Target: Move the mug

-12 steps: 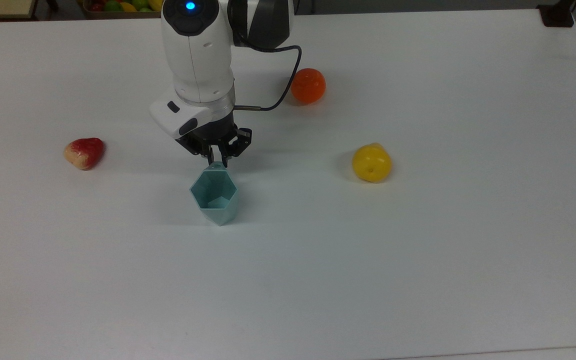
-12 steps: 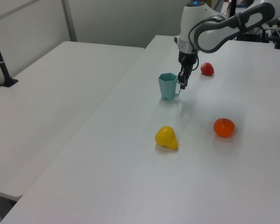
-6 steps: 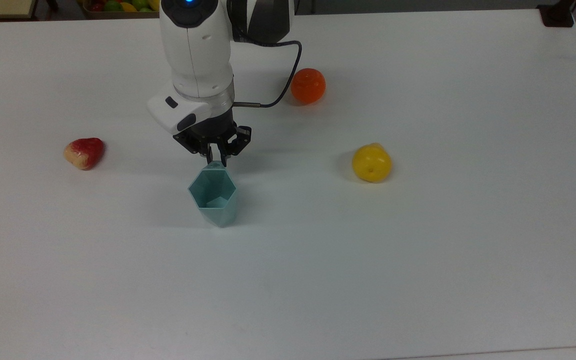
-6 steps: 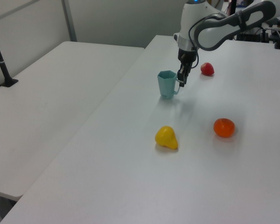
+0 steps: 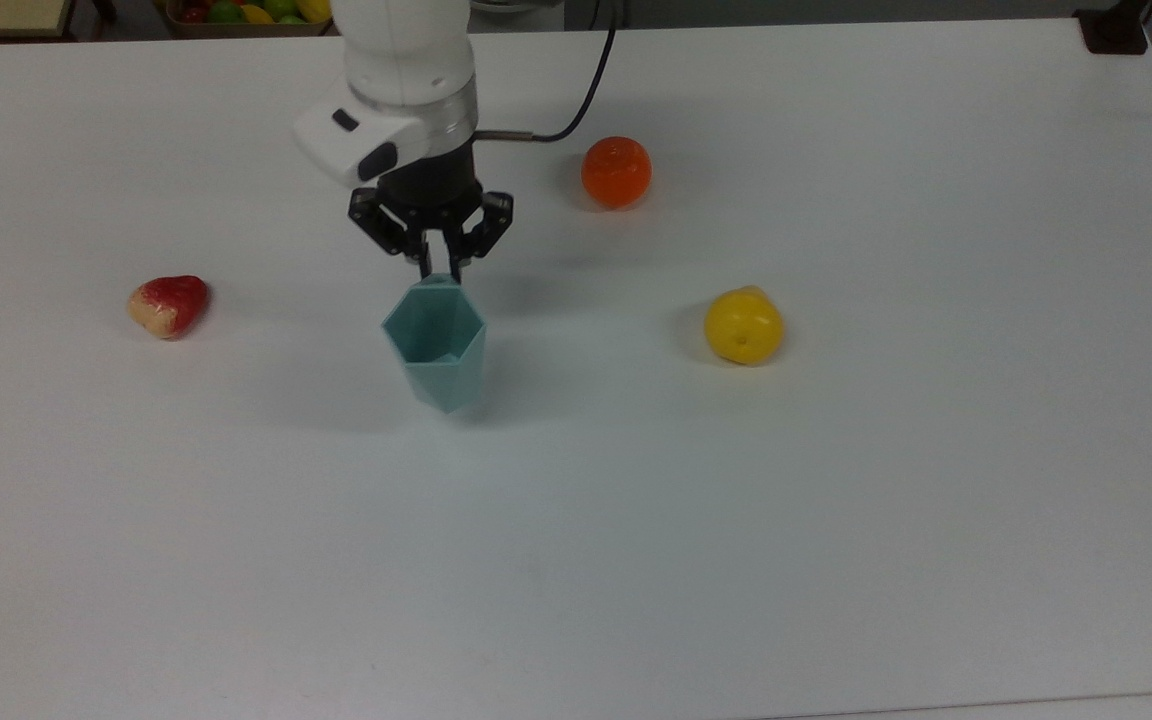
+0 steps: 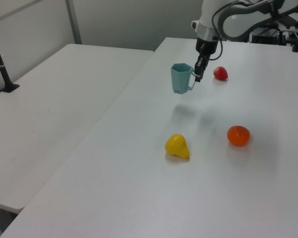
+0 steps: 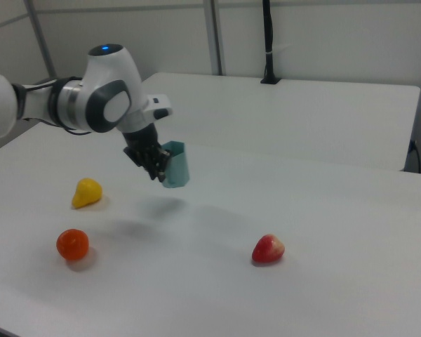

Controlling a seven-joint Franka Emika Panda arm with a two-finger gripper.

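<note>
The mug (image 5: 436, 345) (image 6: 180, 79) (image 7: 175, 165) is a pale teal faceted cup with a hexagonal rim, hanging upright in the air above the white table (image 5: 836, 500). Its shadow lies on the tabletop below it in the left view. My gripper (image 5: 439, 272) (image 6: 197, 76) (image 7: 159, 171) is shut on the small handle tab at the mug's rim, on the side toward the arm. The arm's white wrist rises from the gripper toward the top view's upper edge.
An orange fruit (image 5: 616, 171) (image 6: 238, 135) (image 7: 72, 244), a yellow fruit (image 5: 743, 325) (image 6: 177, 146) (image 7: 87, 192) and a red fruit (image 5: 168, 304) (image 6: 220, 73) (image 7: 268, 248) lie on the table around the mug. A second white table (image 6: 49, 109) adjoins on the left view's left.
My gripper has risen with the mug held by its tab. The mug has left the tabletop and now hangs above it; in the top view both shifted up the image.
</note>
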